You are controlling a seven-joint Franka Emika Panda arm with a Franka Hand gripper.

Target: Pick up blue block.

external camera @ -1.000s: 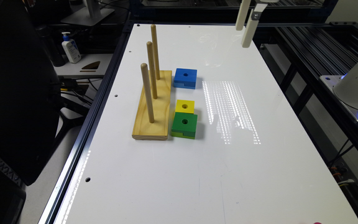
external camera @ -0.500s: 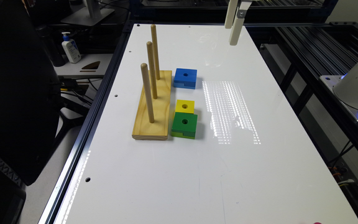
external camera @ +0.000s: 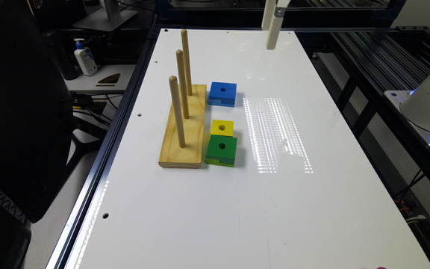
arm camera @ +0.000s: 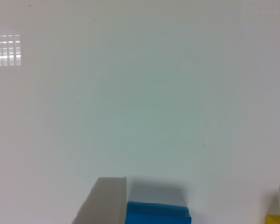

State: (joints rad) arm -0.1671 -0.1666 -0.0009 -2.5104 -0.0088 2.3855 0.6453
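The blue block (external camera: 222, 93) lies flat on the white table (external camera: 274, 209), beside the far end of the wooden peg base (external camera: 185, 127). Its round hole faces up and its notch faces the near side. My gripper (external camera: 271, 39) hangs high over the far end of the table, well apart from the block and toward the exterior view's right of it. In the wrist view the gripper (arm camera: 198, 183) is open, with one grey finger (arm camera: 105, 200) next to the blue block's edge (arm camera: 156, 213) and nothing between the two fingers.
A yellow block (external camera: 222, 127) and a green block (external camera: 221, 150) lie touching each other beside the near half of the peg base, which carries three upright pegs (external camera: 183, 84). A sliver of the yellow block (arm camera: 275, 219) shows in the wrist view. Dark rails border the table.
My gripper has moved toward the exterior view's left along the far end of the table. The blocks and the peg base have not moved.
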